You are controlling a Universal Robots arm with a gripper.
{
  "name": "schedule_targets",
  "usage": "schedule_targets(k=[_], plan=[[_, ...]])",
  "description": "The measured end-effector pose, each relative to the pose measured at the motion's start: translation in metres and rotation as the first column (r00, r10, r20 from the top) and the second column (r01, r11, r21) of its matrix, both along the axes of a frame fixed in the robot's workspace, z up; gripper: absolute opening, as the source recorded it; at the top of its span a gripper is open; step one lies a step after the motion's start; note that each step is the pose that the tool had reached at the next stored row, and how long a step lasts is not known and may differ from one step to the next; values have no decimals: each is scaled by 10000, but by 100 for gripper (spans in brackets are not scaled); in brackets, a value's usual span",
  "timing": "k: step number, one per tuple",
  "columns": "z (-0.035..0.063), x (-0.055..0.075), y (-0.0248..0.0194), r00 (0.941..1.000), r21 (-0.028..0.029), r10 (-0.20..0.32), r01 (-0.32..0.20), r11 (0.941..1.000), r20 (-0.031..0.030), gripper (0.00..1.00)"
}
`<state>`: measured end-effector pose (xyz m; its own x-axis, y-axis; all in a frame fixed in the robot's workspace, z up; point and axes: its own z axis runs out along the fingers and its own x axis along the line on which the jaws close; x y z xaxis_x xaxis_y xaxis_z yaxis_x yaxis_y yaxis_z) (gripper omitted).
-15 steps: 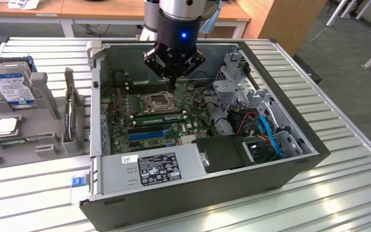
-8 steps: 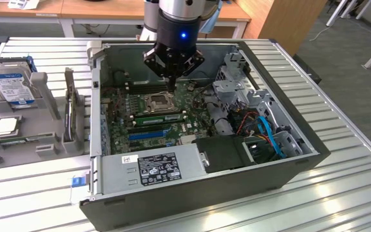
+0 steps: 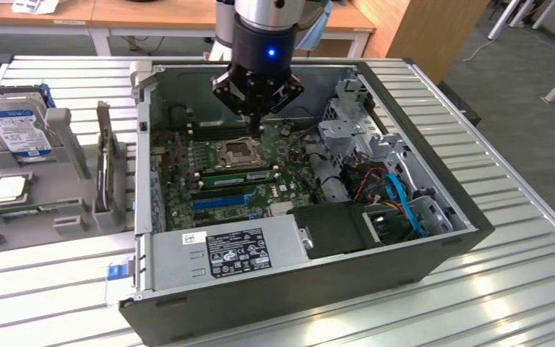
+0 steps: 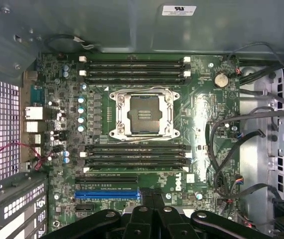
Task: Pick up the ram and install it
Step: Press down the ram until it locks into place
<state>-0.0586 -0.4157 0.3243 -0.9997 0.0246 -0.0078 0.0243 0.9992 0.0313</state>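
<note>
Black gripper (image 3: pixel 258 119) closed, above motherboard (image 3: pixel 248 163)

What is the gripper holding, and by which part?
Nothing, as far as can be seen: the gripper is shut with nothing between its fingertips, above the motherboard.

Gripper (image 3: pixel 258 119) body hides part of the memory slots (image 3: pixel 222 130) behind the CPU socket (image 3: pixel 239 152) in exterior view. Text on the power supply label (image 3: pixel 236 254), near side of that socket, too small to read. Hard drive (image 3: pixel 12 130), well off to the exterior view's left of the socket, is cut by the pic edge.
</note>
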Motion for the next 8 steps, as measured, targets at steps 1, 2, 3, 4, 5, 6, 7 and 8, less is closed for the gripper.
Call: schedule_targets(k=[1, 2, 3, 4, 5, 6, 7, 8], plan=[[-1, -4, 8, 10000, 1, -11, 11, 10000, 0, 10], [0, -6, 12, 10000, 1, -21, 21, 10000, 0, 10], [0, -8, 13, 10000, 1, -25, 25, 10000, 0, 10], [0, -8, 13, 10000, 1, -27, 27, 10000, 0, 10], [0, -9, 15, 10000, 1, -32, 32, 10000, 0, 10], [0, -8, 14, 10000, 1, -32, 32, 10000, 0, 10], [-1, -9, 15, 10000, 1, -32, 32, 10000, 0, 10], [0, -8, 14, 10000, 1, -32, 32, 10000, 0, 10]])
